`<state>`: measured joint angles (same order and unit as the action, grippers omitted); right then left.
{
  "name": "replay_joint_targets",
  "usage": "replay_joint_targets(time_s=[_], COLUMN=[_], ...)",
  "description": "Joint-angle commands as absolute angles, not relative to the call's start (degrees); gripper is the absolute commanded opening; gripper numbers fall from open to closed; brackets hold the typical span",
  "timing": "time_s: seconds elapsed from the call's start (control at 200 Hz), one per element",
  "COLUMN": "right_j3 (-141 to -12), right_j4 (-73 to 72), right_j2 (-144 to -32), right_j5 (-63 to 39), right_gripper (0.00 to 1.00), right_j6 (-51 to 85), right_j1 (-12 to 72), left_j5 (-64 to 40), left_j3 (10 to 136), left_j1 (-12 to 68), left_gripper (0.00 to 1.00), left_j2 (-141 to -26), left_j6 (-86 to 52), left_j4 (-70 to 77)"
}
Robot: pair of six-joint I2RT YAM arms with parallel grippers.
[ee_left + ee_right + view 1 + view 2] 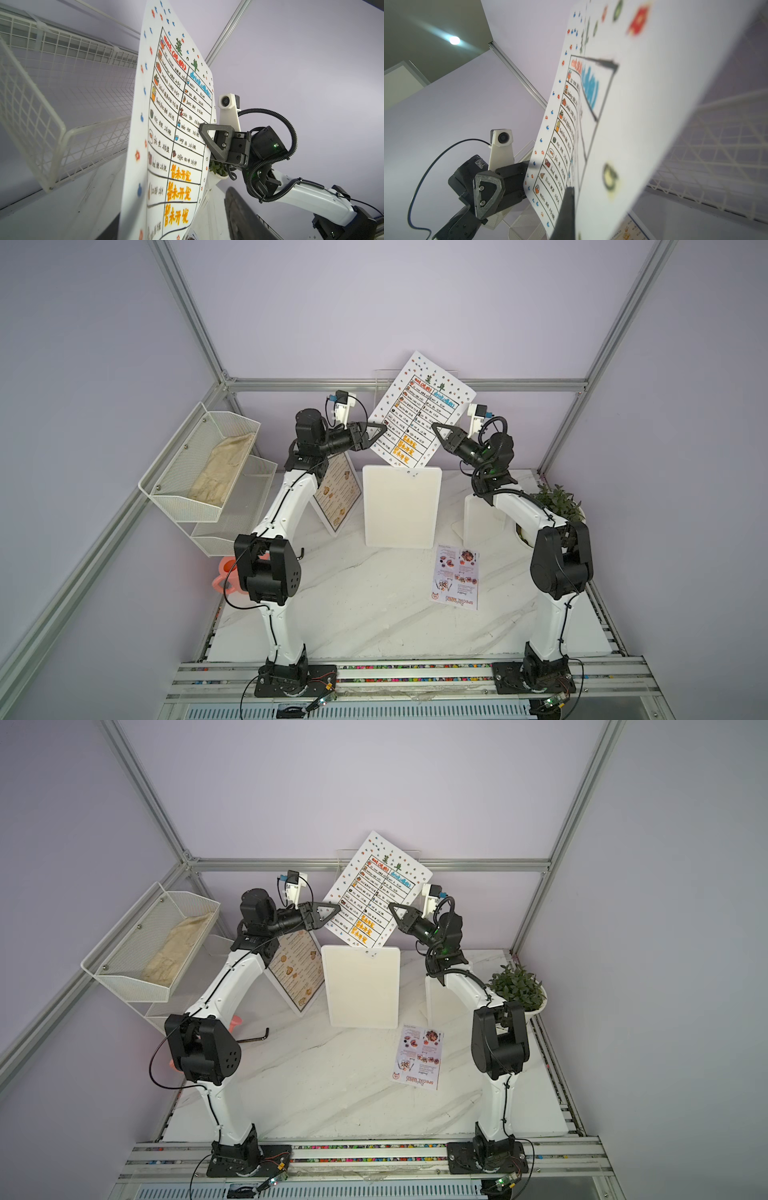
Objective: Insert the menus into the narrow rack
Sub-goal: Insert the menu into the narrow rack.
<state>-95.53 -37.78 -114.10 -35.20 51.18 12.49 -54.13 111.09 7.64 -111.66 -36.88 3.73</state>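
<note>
Both top views show our right fingers clamping the grid menu aloft, tilted, above the tabletop's far edge; left fingers part-open astride its opposite edge.

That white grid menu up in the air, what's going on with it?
Both arms hold the grid menu up, tilted, over the back of the table. The right gripper is shut on one side edge. The left gripper is at the opposite edge; whether it is gripping cannot be told. The menu's lower corner sits just above the white board. The leaflet lies flat on the table, and the blue-bordered menu leans behind the left arm.
</note>
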Motion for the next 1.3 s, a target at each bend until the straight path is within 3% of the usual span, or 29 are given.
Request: replay_joint_targets(time_s=[0.0,0.755,1.295], right_j3=[-94.91,-96.52,-95.37], right_j4=[-40.42,-39.46,-45.22], right_j2=[-110.84,-111.75,-111.44], right_j5=[-37.49,-46.61,-47.56], right_gripper=[0.00,0.00,0.00], right_j6=[51.38,50.06,53.92], right_j1=[11.72,9.68,8.19], left_j5=[-55.11,-55.38,-55.31], left_j3=[111.45,110.55,110.21], left_j1=[7.91,7.91,7.82], left_gripper=[0.60,0.62,0.68], left_j2=[-111.45,-111.43,-111.91], left_j6=[-36.96,-35.07,-34.69], left_j4=[6.02,3.38,2.58])
